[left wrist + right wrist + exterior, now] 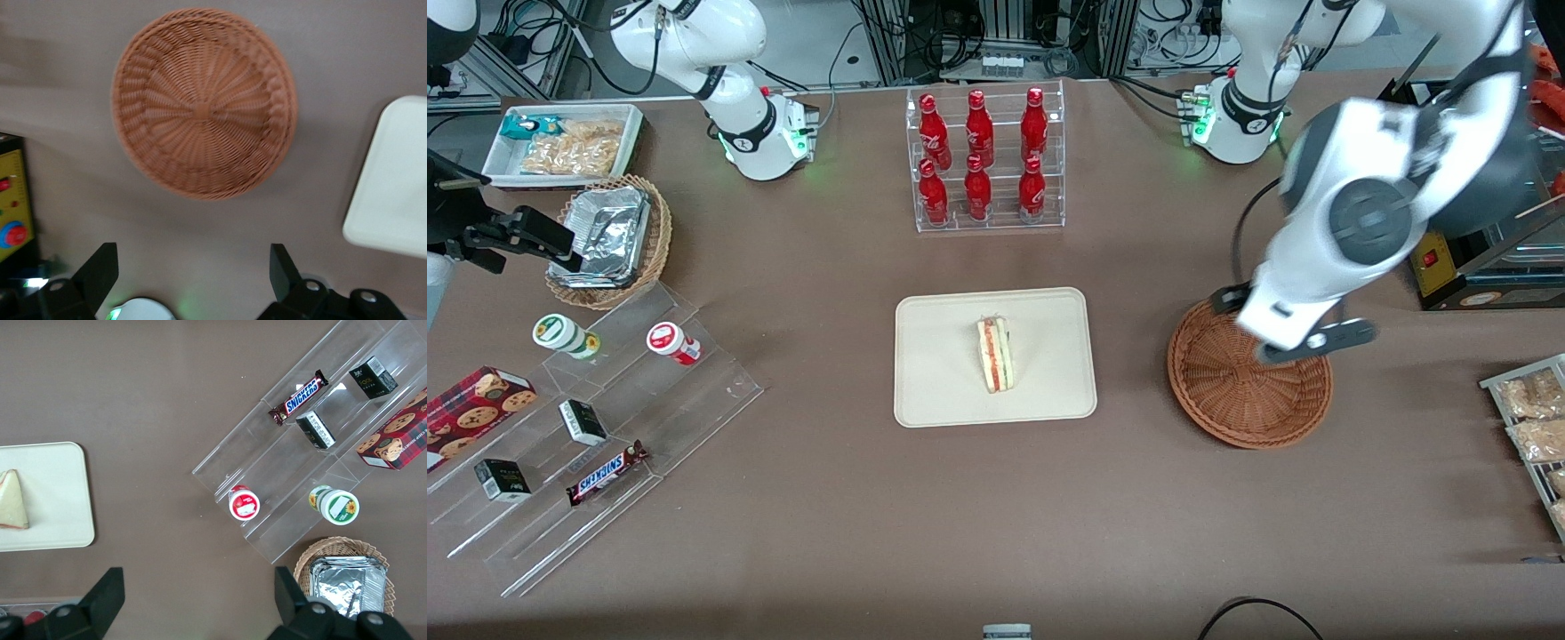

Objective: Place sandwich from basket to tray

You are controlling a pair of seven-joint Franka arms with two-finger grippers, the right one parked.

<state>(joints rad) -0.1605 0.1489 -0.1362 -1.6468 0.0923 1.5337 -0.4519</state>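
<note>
The sandwich (994, 354), a pale bread wedge with red and green filling, lies near the middle of the cream tray (943, 382). It also shows in the right wrist view (12, 500) on the tray (53, 500). The reddish-brown wicker basket (1249, 391) stands beside the tray, toward the working arm's end, with nothing in it. My gripper (1294, 342) hovers above the basket's edge farthest from the front camera. In the left wrist view the gripper (193, 267) is open and holds nothing, with the basket (203, 103) and a tray corner (393, 180) below.
A clear rack of red bottles (985, 160) stands farther from the front camera than the tray. A stepped acrylic shelf with snacks (596, 427), a foil-filled wicker basket (609, 240) and a white snack bin (565, 142) lie toward the parked arm's end. A yellow box (1436, 262) and bagged snacks (1534, 427) lie toward the working arm's end.
</note>
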